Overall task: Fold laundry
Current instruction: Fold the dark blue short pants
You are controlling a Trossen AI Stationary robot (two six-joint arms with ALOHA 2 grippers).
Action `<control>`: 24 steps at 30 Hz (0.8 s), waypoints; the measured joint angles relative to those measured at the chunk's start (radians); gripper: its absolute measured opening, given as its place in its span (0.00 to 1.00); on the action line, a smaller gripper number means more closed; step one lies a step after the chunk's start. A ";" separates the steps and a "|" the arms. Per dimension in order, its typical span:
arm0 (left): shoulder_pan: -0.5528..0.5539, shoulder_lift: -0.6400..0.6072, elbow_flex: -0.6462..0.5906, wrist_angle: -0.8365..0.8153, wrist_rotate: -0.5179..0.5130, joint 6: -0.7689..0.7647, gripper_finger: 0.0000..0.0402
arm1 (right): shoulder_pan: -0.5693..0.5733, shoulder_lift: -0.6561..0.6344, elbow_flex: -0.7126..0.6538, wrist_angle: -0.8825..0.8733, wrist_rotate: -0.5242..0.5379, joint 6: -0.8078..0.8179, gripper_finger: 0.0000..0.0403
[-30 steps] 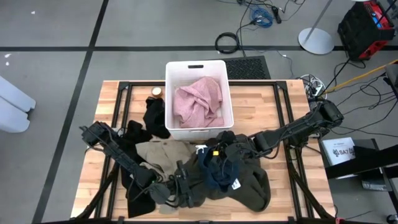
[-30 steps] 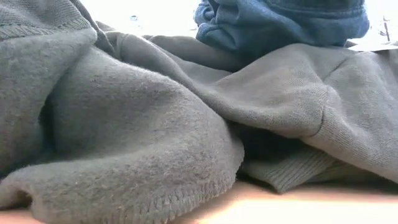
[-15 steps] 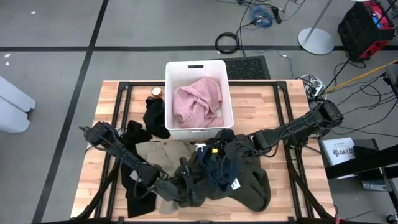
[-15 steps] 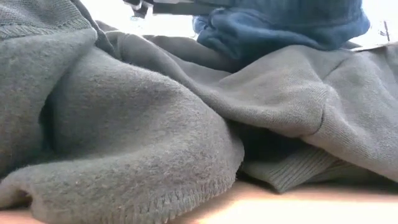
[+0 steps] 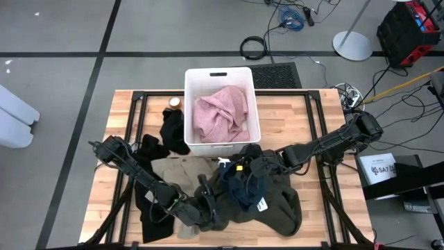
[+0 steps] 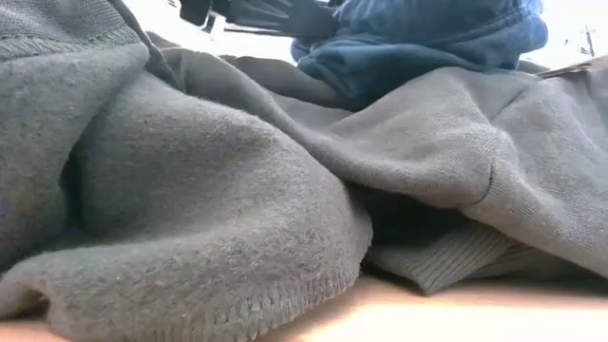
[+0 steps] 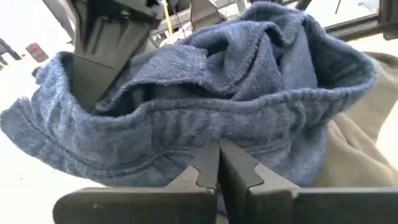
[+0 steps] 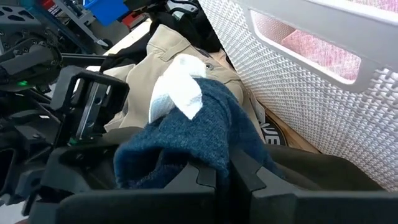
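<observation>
Your navy blue knit garment (image 5: 244, 186) sits at about 5 o'clock on the wooden table (image 5: 313, 215), atop the dark olive-grey fleece (image 5: 281, 208). Left gripper (image 7: 217, 163) pinches its hem, fingers together; right gripper (image 8: 219, 171) clamps its other edge.

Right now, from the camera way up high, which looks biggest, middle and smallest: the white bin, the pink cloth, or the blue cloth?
1. White bin, the biggest.
2. Pink cloth, lying inside the bin.
3. Blue cloth, smallest as seen, though it is bunched up and partly hidden by the arms, so its real size is unsure.
</observation>
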State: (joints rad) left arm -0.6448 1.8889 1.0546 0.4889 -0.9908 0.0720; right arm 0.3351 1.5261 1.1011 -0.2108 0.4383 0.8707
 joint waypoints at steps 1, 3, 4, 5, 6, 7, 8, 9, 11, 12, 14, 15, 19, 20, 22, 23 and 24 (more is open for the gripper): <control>-0.005 -0.002 0.000 -0.008 0.000 0.014 0.02 | 0.000 0.000 0.000 0.000 -0.006 -0.001 0.00; -0.021 -0.007 0.000 -0.004 -0.022 0.037 0.01 | 0.000 0.000 0.000 -0.001 -0.062 -0.017 0.00; -0.035 -0.014 0.000 -0.004 -0.045 0.056 0.01 | 0.000 0.000 0.000 -0.001 -0.105 -0.024 0.00; -0.049 -0.021 0.000 -0.002 -0.070 0.075 0.01 | 0.000 -0.001 0.000 -0.001 -0.148 -0.026 0.00; -0.065 -0.029 0.000 -0.001 -0.096 0.096 0.01 | 0.000 -0.005 0.000 -0.005 -0.187 -0.026 0.01; -0.083 -0.037 0.000 -0.001 -0.127 0.119 0.01 | 0.002 -0.009 0.000 -0.009 -0.212 -0.026 0.01; -0.101 -0.044 0.000 -0.001 -0.154 0.140 0.01 | 0.008 -0.015 0.000 -0.011 -0.229 -0.026 0.02; -0.119 -0.052 0.000 -0.001 -0.180 0.155 0.01 | 0.015 -0.026 0.000 -0.019 -0.232 -0.025 0.02; -0.155 -0.068 0.000 -0.001 -0.232 0.176 0.01 | 0.029 -0.048 0.000 -0.055 -0.232 -0.022 0.03; -0.172 -0.075 0.000 0.000 -0.261 0.185 0.01 | 0.036 -0.061 0.000 -0.080 -0.234 -0.022 0.03; -0.201 -0.088 0.000 0.000 -0.319 0.209 0.00 | 0.052 -0.088 0.000 -0.133 -0.235 -0.022 0.03; -0.212 -0.091 0.000 0.003 -0.355 0.225 0.00 | 0.062 -0.101 0.000 -0.158 -0.236 -0.023 0.03; -0.226 -0.093 0.000 -0.002 -0.435 0.277 0.00 | 0.103 -0.125 0.000 -0.238 -0.236 -0.071 0.09; -0.225 -0.093 0.000 -0.005 -0.435 0.277 0.00 | 0.111 -0.127 0.000 -0.252 -0.234 -0.085 0.11; -0.219 -0.093 0.000 -0.005 -0.422 0.275 0.00 | 0.120 -0.127 0.000 -0.265 -0.224 -0.101 0.17; -0.218 -0.093 0.000 -0.004 -0.402 0.275 0.00 | 0.120 -0.127 0.000 -0.280 -0.209 -0.095 0.20; -0.218 -0.093 0.000 -0.003 -0.375 0.275 0.00 | 0.119 -0.127 0.000 -0.295 -0.193 -0.081 0.23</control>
State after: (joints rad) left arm -0.8627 1.7958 1.0546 0.4858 -1.3653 0.3473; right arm 0.4536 1.3994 1.1011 -0.5057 0.2453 0.7894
